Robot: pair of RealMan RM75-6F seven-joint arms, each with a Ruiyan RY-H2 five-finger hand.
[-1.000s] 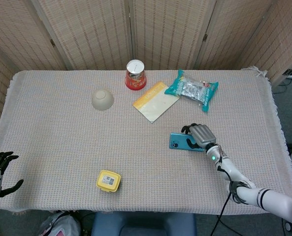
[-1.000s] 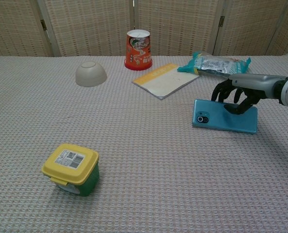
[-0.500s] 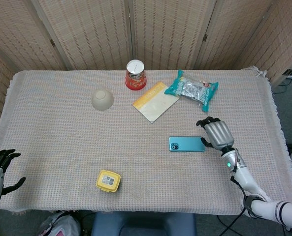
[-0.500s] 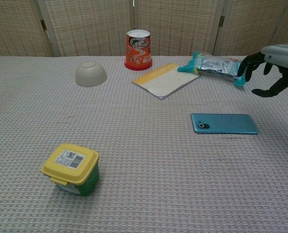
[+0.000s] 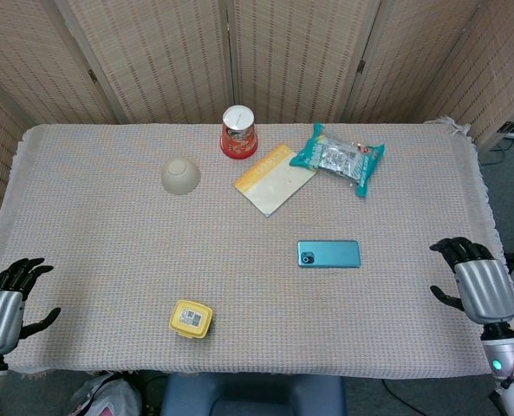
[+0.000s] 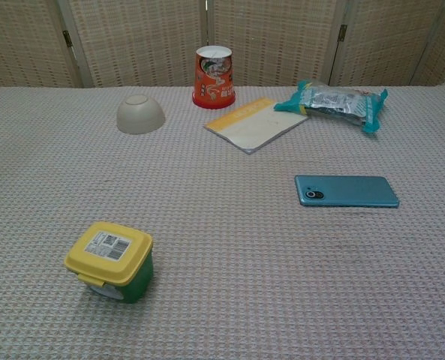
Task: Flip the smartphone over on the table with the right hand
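The teal smartphone (image 5: 328,254) (image 6: 347,190) lies flat on the table, back side up, its camera lens at the left end. My right hand (image 5: 475,282) hovers at the table's right front edge, well to the right of the phone, fingers apart and holding nothing. My left hand (image 5: 7,300) hangs at the left front corner, fingers spread and empty. Neither hand appears in the chest view.
An upside-down beige bowl (image 5: 180,174), a red paper cup (image 5: 238,132), a yellow-edged notebook (image 5: 274,178) and a teal snack bag (image 5: 339,158) sit toward the back. A yellow-lidded green box (image 5: 191,318) stands near the front edge. Woven screens close off the back.
My right hand let go of the phone and drew back to the right front edge, leaving the chest view. The phone has come down flat. My left hand rose slightly.
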